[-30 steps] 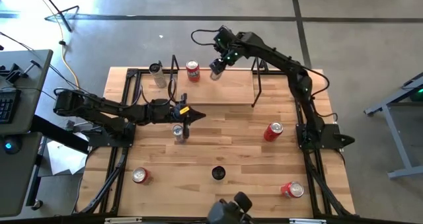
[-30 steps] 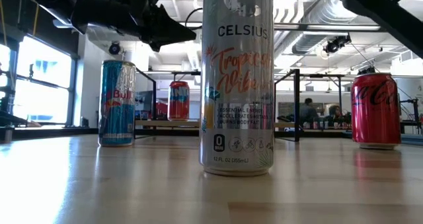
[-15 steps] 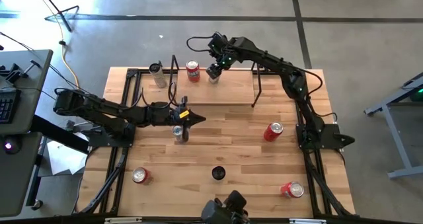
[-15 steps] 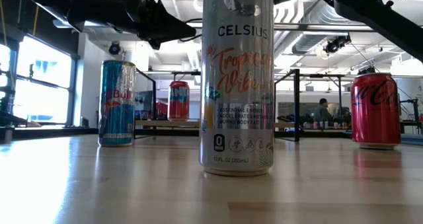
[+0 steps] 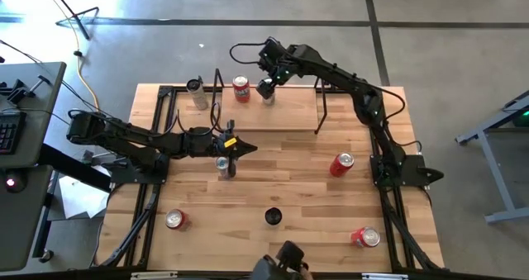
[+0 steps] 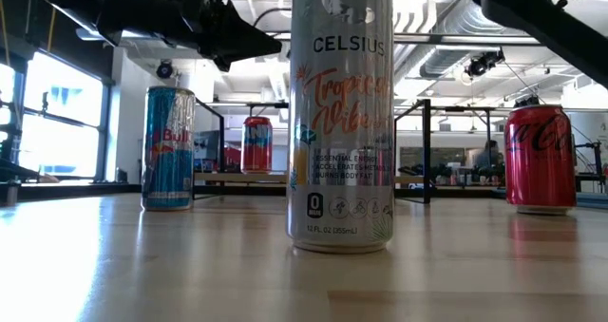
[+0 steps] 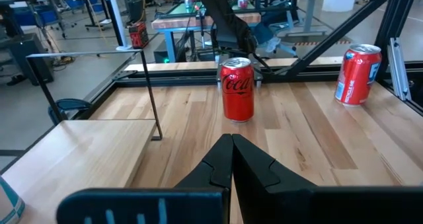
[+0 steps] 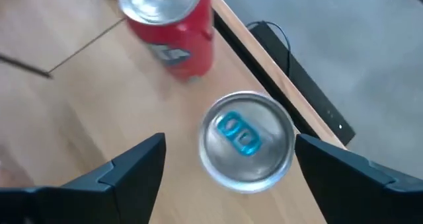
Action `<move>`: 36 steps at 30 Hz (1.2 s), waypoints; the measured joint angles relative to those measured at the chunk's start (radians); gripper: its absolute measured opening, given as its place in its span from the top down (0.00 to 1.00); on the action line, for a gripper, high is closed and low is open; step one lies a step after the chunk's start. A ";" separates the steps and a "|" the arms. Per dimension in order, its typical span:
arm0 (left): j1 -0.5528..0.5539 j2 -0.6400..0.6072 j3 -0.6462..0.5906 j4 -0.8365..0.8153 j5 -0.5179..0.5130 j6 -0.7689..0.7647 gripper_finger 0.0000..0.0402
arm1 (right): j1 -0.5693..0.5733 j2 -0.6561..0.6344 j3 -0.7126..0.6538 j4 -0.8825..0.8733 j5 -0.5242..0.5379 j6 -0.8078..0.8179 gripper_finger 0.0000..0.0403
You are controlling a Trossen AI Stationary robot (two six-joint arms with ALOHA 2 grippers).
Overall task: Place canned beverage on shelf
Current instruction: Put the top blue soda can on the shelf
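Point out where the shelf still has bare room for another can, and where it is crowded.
The shelf is bare from the silver can across to its right end frame. The left end is crowded: a red can stands beside the silver can, with the open right gripper around it.

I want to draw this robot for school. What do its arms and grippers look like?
Draw two thin black jointed arms with black cables looping alongside. The left gripper ends in two dark wedge-shaped fingers that taper to a point, with a small yellow mark near the wrist in the high view. The right gripper has two broad, flat dark fingers, and a small green light glows by its wrist.
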 joint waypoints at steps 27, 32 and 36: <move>-0.044 0.000 0.000 0.003 -0.051 0.005 1.00 | 0.057 -0.192 -0.689 0.422 0.202 -0.140 0.99; -0.045 0.000 0.000 0.011 -0.058 0.006 1.00 | 0.057 -0.259 -0.887 0.768 0.168 -0.144 1.00; -0.045 0.000 0.000 0.015 -0.088 0.005 1.00 | 0.070 -0.265 -0.949 0.869 0.166 -0.182 1.00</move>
